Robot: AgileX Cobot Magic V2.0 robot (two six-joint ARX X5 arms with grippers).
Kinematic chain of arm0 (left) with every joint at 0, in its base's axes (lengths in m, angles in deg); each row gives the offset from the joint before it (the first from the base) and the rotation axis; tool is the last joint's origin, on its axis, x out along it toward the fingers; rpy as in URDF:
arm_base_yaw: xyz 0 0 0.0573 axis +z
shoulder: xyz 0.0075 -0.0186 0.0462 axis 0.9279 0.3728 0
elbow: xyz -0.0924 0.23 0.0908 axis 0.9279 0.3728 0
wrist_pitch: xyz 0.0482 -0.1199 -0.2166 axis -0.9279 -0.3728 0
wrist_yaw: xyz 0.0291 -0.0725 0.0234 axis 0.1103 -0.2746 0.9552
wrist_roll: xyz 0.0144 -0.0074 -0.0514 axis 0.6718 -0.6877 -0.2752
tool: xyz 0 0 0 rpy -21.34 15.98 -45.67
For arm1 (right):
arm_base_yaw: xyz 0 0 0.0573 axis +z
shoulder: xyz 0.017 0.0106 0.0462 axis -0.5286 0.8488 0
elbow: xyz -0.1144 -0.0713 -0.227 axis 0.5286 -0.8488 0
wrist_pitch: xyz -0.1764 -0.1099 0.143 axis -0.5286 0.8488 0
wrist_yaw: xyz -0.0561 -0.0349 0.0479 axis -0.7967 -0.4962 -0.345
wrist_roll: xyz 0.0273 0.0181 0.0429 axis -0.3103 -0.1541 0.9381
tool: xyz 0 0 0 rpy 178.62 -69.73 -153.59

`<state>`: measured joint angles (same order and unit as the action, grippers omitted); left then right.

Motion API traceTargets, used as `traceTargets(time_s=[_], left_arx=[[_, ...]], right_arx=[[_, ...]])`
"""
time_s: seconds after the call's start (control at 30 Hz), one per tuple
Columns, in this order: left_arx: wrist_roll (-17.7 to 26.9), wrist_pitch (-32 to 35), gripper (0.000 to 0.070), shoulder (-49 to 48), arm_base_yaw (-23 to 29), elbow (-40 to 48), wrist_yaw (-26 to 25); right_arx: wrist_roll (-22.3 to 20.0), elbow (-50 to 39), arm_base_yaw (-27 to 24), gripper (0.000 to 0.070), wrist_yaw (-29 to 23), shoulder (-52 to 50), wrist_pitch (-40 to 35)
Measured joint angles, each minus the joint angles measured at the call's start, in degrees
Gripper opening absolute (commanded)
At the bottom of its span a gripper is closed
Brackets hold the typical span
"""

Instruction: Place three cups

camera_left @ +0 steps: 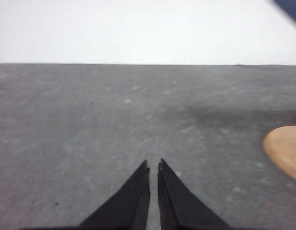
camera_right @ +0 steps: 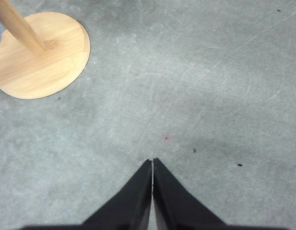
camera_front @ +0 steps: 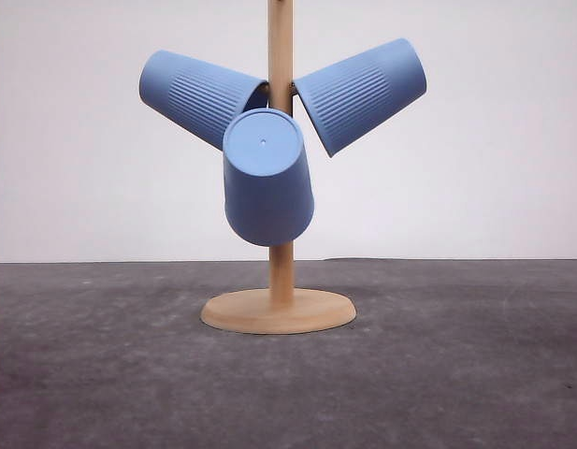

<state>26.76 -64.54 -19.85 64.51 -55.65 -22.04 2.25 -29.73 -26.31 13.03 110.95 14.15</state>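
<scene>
This looks like a bare lab or test setup rather than a lived-in room. A plain white backdrop (camera_front: 494,131) closes off the view behind a dark grey, speckled bench (camera_front: 475,374). The one prop is a wooden cup stand (camera_front: 280,309) at the bench's centre, carrying three blue cups (camera_front: 267,182). No furniture, fittings or household clutter show.

The robot's body appears as two pairs of fingers. The left gripper (camera_left: 153,165) has two matte black fingers, broad at the base and tapering to thin pointed tips, with flat inner faces. The right gripper (camera_right: 152,161) looks the same: plain black, wedge-shaped, smooth, with no markings, screws or cables visible on either
</scene>
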Motion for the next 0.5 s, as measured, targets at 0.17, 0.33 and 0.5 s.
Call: traceTargets(time_s=[0.17,0.33,0.5], left_arx=[[0.0,-1.18,0.0024,-0.03,-0.01,1.29,0.51],[0.02,-1.65,0.0024,-0.02,-0.01,1.29,0.58],[0.0,-1.65,0.0024,-0.02,-0.01,1.29,0.58]], right_arx=[[0.0,0.0,0.0,0.0,0.0,0.0,-0.02],[0.0,0.0,0.0,0.0,0.0,0.0,-0.07],[0.0,0.0,0.0,0.0,0.0,0.0,-0.08]])
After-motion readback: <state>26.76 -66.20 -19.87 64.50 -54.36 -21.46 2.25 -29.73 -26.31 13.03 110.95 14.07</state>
